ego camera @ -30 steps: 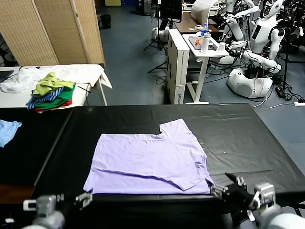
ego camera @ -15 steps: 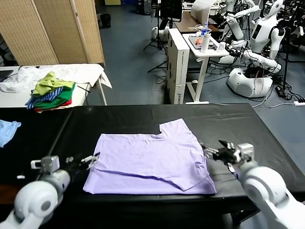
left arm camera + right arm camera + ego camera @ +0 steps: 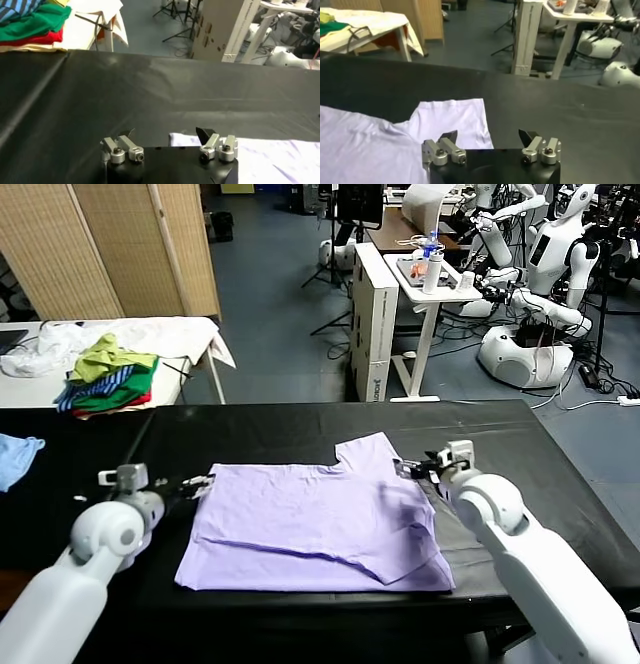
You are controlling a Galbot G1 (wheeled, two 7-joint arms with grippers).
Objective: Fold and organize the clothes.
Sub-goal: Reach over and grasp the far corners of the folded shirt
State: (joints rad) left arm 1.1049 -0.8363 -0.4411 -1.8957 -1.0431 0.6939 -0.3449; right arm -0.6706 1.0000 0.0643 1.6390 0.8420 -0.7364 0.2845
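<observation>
Both grippers moved up-frame to the shirt [image 3: 315,524] — left gripper [image 3: 200,483] at its upper-left corner, right gripper [image 3: 418,467] at the sleeve; jaws spread, holding nothing. Shirt flat, centre of table [image 3: 500,434].

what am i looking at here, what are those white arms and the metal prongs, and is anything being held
It is a two-armed robot at a black table. The wide picture comes from a camera on its head; the other two come from cameras on its wrists, so the metal prongs there are its own open fingers. The left gripper is at the far left corner of a pale lilac T-shirt lying partly folded on the table; the right gripper is by the sleeve at the shirt's far right corner. Neither holds anything. A small blue cloth lies at the far left, and a pile of clothes sits on a white table behind.
</observation>
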